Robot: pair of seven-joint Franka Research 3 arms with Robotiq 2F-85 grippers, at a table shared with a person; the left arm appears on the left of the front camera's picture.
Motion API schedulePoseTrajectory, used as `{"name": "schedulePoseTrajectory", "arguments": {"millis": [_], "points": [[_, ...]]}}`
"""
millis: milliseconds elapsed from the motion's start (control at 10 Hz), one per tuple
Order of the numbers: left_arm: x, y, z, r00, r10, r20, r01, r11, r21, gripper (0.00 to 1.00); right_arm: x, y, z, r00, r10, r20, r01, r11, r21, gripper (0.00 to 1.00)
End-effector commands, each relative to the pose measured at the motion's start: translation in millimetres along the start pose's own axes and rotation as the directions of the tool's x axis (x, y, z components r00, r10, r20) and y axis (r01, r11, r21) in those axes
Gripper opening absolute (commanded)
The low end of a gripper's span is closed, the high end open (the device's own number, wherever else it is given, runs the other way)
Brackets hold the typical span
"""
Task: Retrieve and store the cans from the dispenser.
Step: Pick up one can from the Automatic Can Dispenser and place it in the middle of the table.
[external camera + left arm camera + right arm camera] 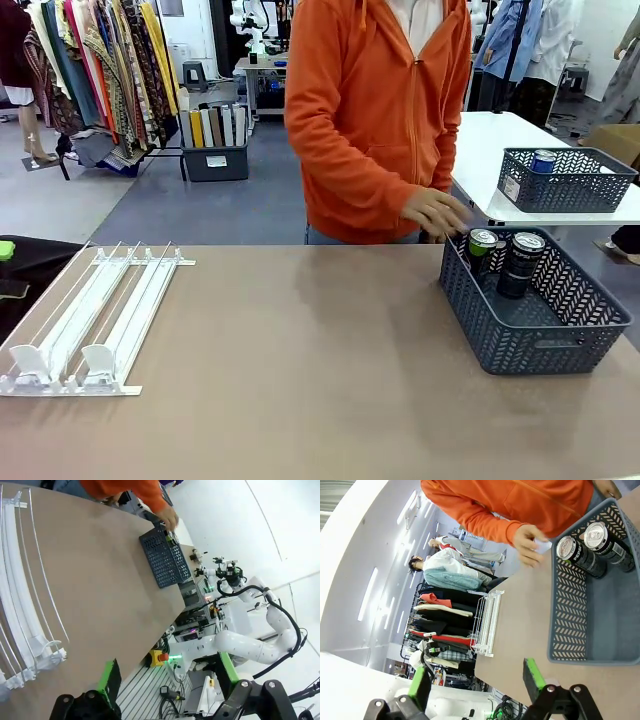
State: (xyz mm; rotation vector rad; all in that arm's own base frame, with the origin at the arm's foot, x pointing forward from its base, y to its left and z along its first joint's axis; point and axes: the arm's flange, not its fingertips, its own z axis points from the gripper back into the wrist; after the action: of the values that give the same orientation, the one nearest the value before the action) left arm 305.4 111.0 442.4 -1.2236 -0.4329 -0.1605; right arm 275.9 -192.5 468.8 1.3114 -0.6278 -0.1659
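Basket (600, 645) close to right edge; dispenser (20, 605) cropped left.

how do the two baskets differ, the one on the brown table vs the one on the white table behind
The near basket sits on the brown table and holds two dark cans standing upright in its far corner. The far basket sits on the white table and shows one blue can. A person's hand is at the near basket's far rim; nothing touches the far basket. Both are dark grey, rectangular, with lattice walls.

Partly legible text on the cans.
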Motion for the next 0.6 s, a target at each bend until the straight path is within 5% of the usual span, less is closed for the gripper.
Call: {"name": "schedulePoseTrajectory", "arguments": {"millis": [0, 500], "points": [[-0.4, -2.0, -1.7, 1.0, 0.004, 0.011, -0.004, 1.0, -0.019, 1.0, 3.2, 4.4, -2.2, 1.0, -0.002, 0.019, 0.001, 1.0, 0.025, 1.0], [-0.4, -2.0, -1.7, 1.0, 0.004, 0.011, -0.004, 1.0, -0.019, 1.0, 3.2, 4.4, -2.2, 1.0, -0.002, 0.019, 0.001, 1.0, 0.025, 1.0]]}}
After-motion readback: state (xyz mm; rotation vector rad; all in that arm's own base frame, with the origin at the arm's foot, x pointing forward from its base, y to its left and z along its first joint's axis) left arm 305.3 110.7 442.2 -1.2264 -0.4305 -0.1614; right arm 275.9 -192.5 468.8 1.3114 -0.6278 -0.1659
